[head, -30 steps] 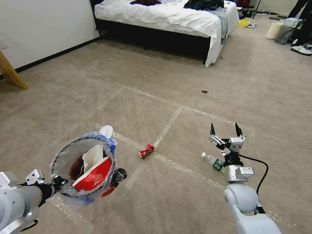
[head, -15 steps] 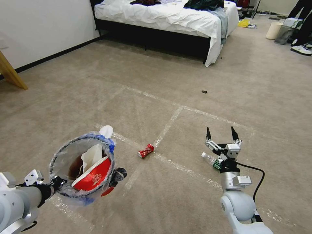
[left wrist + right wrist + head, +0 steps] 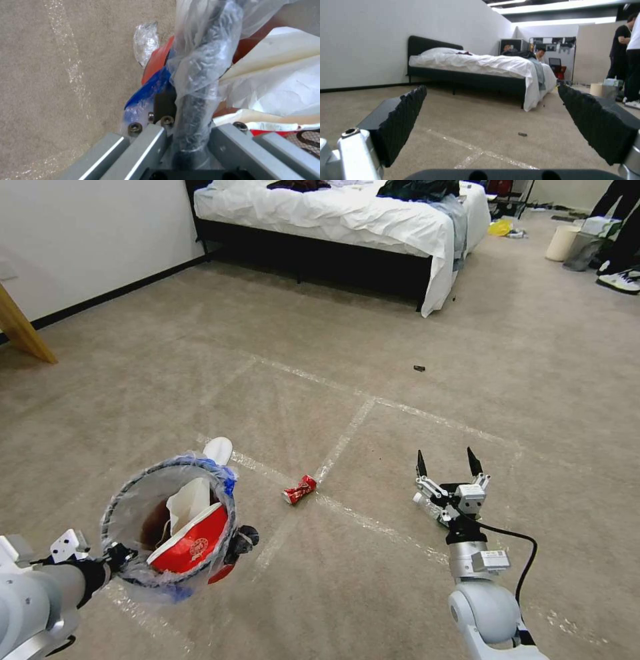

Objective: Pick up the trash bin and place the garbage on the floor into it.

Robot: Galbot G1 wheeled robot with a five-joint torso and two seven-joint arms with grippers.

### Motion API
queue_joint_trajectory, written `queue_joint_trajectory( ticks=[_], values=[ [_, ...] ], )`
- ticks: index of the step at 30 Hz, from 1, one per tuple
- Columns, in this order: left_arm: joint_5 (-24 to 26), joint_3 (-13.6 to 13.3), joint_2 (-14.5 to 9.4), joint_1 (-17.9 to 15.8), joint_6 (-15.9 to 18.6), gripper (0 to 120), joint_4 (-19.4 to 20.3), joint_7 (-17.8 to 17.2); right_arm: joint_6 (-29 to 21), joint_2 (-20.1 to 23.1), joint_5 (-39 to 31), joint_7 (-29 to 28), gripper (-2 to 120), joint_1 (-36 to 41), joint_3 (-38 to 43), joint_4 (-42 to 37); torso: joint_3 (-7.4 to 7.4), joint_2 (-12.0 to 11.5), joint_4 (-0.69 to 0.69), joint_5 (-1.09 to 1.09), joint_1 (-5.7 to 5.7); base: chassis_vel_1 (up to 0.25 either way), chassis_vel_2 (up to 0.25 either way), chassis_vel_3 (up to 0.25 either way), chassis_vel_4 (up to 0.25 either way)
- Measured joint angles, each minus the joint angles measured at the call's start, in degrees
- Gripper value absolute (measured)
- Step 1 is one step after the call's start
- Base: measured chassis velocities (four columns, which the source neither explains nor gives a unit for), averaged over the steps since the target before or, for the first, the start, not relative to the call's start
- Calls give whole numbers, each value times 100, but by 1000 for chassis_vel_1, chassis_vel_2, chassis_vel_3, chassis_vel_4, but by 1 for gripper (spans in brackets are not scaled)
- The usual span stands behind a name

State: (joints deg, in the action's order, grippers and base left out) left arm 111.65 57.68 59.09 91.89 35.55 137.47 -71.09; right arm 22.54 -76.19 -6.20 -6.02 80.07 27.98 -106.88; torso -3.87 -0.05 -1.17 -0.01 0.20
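the right gripper (image 3: 445,463) had sunk nearer, ridged black pads spread wide, empty; the left gripper (image 3: 113,560) pinched the crinkly-bagged round trash bin (image 3: 172,527).

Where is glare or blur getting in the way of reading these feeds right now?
Head view: the tape lines on the floor shine pale, and the trash bin liner glints. Left wrist view: the left gripper sits so close that the crinkled liner looks soft and smeared. Right wrist view: the right gripper fingers loom dark and soft-edged, while ceiling lights flare white.
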Motion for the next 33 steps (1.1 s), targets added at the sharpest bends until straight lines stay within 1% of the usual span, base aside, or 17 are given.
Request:
queue_joint_trajectory(
  ticks=[4,15,19,25,33],
  values=[
    [-13,21,-3,20,-2,0,23,6,34,62,-44,66,100,-9,1,20,0,0,0,1,0,0,0,0,0],
    [-94,49,50,88,-11,0,85,9,65,53,-44,106,100,-73,-120,114,0,0,0,0,0,0,0,0,0],
    [-163,66,108,143,-9,0,130,16,98,56,-42,133,100,-120,-187,175,0,0,0,0,0,0,0,0,0],
    [-200,69,149,150,-6,0,136,30,115,51,-48,165,100,-127,-207,188,0,0,0,0,0,0,0,0,0],
    [-208,64,142,147,0,0,139,51,134,22,-38,189,100,-120,-228,206,0,0,0,0,0,0,0,0,0]
  ],
)
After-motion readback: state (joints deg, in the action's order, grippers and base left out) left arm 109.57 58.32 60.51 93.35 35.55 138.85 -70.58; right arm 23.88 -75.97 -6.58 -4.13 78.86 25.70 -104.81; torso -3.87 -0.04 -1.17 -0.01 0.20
